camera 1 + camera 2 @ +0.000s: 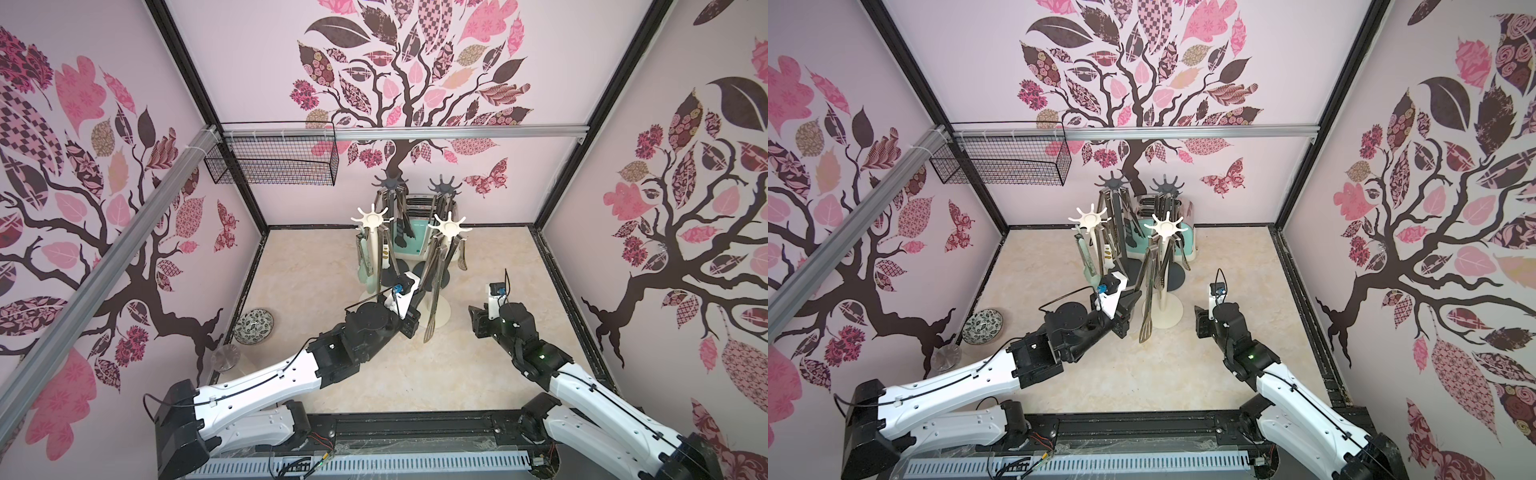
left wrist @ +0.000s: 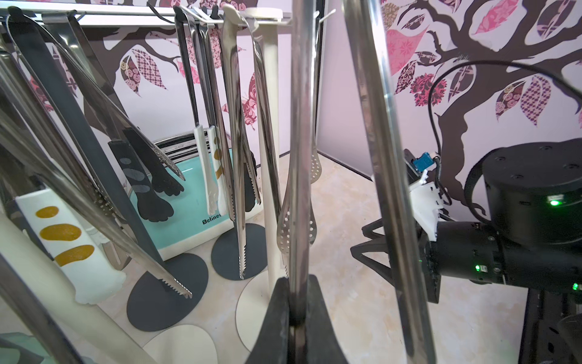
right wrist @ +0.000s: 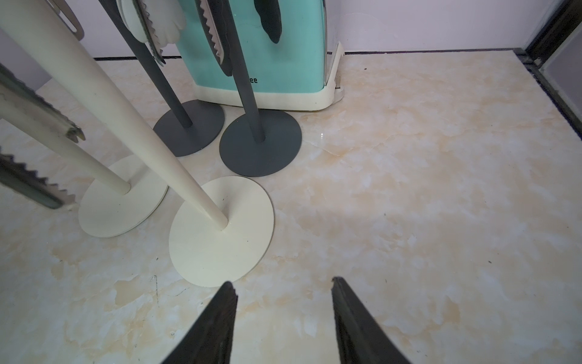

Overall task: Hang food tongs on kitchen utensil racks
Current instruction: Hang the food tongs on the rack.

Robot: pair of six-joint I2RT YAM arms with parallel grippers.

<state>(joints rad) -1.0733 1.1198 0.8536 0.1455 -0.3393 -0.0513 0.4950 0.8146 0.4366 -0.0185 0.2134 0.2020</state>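
— While the left gripper (image 2: 297,285) is reaching in among the kitchen utensil racks (image 1: 449,226), what is it pinching?

— Its fingers (image 2: 277,315) are pressing together on one arm of a pair of bare steel food tongs (image 2: 301,141); the pair's other arm is slanting free just beside it. In both top views that pair is hanging down beside the nearer cream rack, its slotted tips dangling in front of the round base. Whether its top is sitting on a hook, I cannot tell.

— And the remaining tongs?

— They are hanging from the crowns of all four racks, two cream in front, two dark grey behind, bases clustering on the marbled surface (image 1: 311,270) before a mint-green toaster (image 3: 283,47). A patterned bowl (image 1: 253,326) is sitting by the left wall.

— The right gripper (image 3: 282,281)?

— It is hovering low over bare surface to the right of the racks, fingers (image 3: 349,315) standing apart, gripping nothing.
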